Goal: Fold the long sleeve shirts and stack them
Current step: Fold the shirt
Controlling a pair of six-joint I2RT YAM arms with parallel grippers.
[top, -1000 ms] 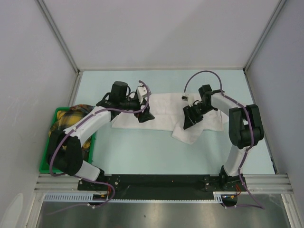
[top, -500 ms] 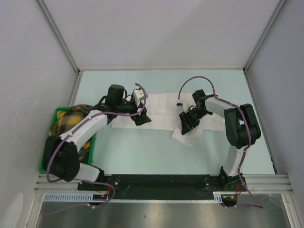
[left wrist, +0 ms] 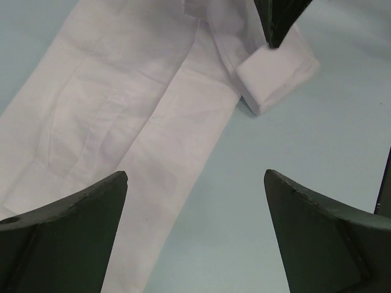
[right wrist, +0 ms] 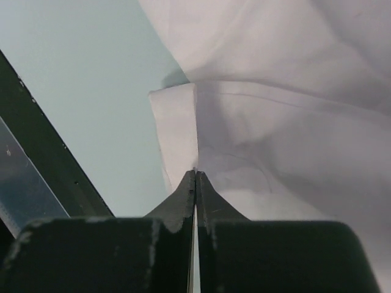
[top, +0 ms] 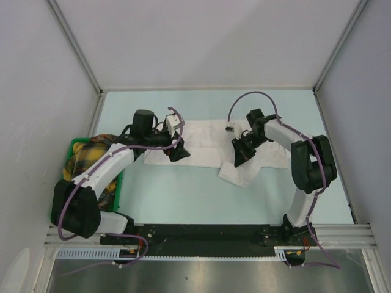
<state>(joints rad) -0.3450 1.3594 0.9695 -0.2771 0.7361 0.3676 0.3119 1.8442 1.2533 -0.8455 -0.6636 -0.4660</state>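
One of the long sleeve shirts (top: 211, 140) lies spread and wrinkled across the far half of the table, white, with a folded lump (top: 244, 171) at its near right. My right gripper (top: 239, 156) is down on that lump. In the right wrist view its jaws (right wrist: 195, 173) are shut, pinching a fold of the shirt (right wrist: 293, 122) next to the sleeve cuff (right wrist: 176, 125). My left gripper (top: 178, 152) hovers over the shirt's left part. The left wrist view shows it (left wrist: 195, 176) open and holding nothing, above the shirt's (left wrist: 122, 110) edge and bare table, with the cuff (left wrist: 278, 76) ahead.
A green bin (top: 61, 201) holding yellow plaid cloth (top: 91, 152) sits at the left table edge beside the left arm. Grey enclosure walls stand behind and at both sides. A black rail (right wrist: 49, 159) runs along the left of the right wrist view.
My right gripper has closed from half-open onto the shirt's fold. The left gripper has drifted slightly left and stayed open.
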